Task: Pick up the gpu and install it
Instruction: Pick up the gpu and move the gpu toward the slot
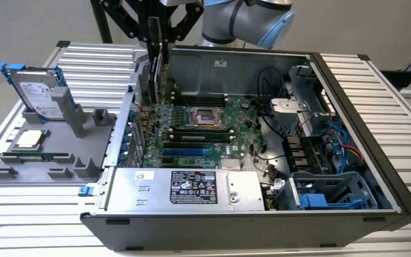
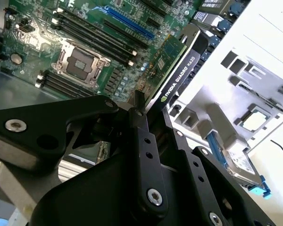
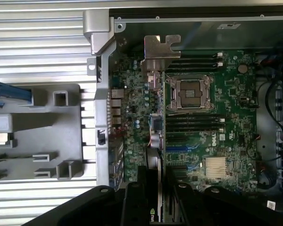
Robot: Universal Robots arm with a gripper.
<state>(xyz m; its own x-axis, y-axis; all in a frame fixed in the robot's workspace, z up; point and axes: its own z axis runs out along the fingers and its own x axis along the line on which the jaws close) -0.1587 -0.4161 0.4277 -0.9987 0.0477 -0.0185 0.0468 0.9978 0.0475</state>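
Observation:
My gripper (image 1: 157, 47) is shut on the gpu (image 1: 155, 77), a flat card with a black cooler face and a green board. It hangs on edge, upright, over the far end of the open computer case (image 1: 355, 123), towards the exterior view's left. The card is above the green motherboard (image 1: 198, 128) and I cannot tell whether it touches it. In the second wrist view the black fingers (image 2: 142, 136) clamp the gpu (image 2: 179, 61) from both sides. In the first wrist view the gpu (image 3: 155, 141) shows edge-on, its silver end bracket (image 3: 161, 47) near the case's rear wall.
On the exterior view's left stands a grey fixture (image 1: 55, 160) holding a silver hard drive with a blue frame (image 1: 38, 91), a processor chip (image 1: 28, 139) and a memory stick (image 1: 34, 157). Inside the case are the power supply (image 1: 184, 188), cables (image 1: 312, 144) and a drive cage (image 1: 327, 190).

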